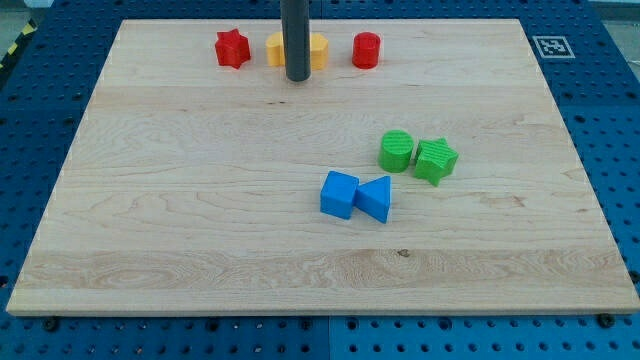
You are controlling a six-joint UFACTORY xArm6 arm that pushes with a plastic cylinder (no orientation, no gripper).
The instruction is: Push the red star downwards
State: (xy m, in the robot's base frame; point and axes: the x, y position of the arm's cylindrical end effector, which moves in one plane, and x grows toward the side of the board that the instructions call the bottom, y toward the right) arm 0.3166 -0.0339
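Observation:
The red star (232, 48) lies near the view's top, left of centre, on the wooden board (200, 200). My tip (297, 78) is the lower end of a dark rod that comes down from the view's top. It stands right of and slightly below the red star, apart from it. The rod covers parts of two yellow blocks side by side, whose shapes are partly hidden.
A red cylinder (366, 50) lies right of the yellow blocks. A green cylinder (396, 151) and a green star (435, 160) sit side by side at the view's right of centre. A blue cube (339, 194) and a blue triangular block (376, 198) touch below them.

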